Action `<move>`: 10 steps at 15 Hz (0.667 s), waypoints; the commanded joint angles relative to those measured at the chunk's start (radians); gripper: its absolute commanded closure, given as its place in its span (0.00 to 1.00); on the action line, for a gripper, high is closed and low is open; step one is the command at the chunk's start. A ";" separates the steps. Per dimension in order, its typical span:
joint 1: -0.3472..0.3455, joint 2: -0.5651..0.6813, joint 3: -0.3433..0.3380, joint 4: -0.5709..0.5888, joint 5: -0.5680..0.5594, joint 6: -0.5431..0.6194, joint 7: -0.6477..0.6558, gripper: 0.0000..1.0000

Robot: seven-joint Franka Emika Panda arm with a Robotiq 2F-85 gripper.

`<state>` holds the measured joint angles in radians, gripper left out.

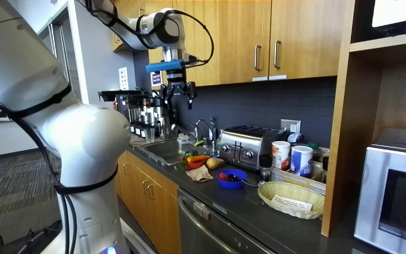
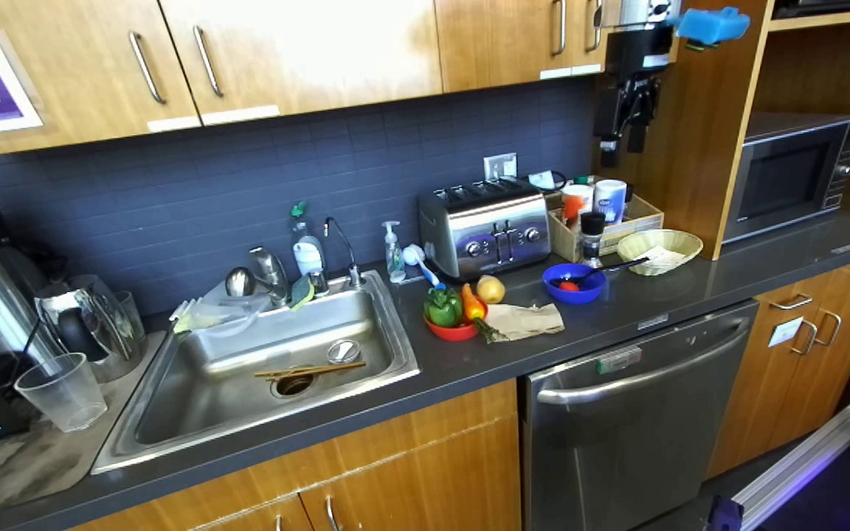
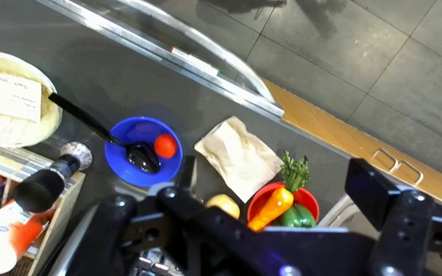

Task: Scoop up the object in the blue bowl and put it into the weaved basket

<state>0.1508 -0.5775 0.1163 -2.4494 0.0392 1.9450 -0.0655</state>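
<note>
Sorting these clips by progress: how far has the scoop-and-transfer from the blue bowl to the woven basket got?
Done: no step shows as finished; the red lump lies in the blue bowl beside the head of the black spoon.
In hand: nothing; the gripper hangs open.
Left: everything, likely gripping the spoon, scooping, then tipping the lump into the woven basket, where a paper slip lies.

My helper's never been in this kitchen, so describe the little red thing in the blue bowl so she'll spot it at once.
Start at the silver toaster on the dark counter; nearby, find the blue bowl beside the pale woven basket. Inside lies the small red object, round and bright; colour sets it apart from the black spoon beside it.
</note>
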 commanded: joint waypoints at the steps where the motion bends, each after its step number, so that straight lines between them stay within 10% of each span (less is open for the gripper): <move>1: 0.000 0.073 -0.033 0.025 0.012 0.102 -0.044 0.00; 10: -0.055 0.167 -0.124 0.025 0.017 0.175 -0.080 0.00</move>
<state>0.1184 -0.4473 0.0103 -2.4440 0.0491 2.0918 -0.1182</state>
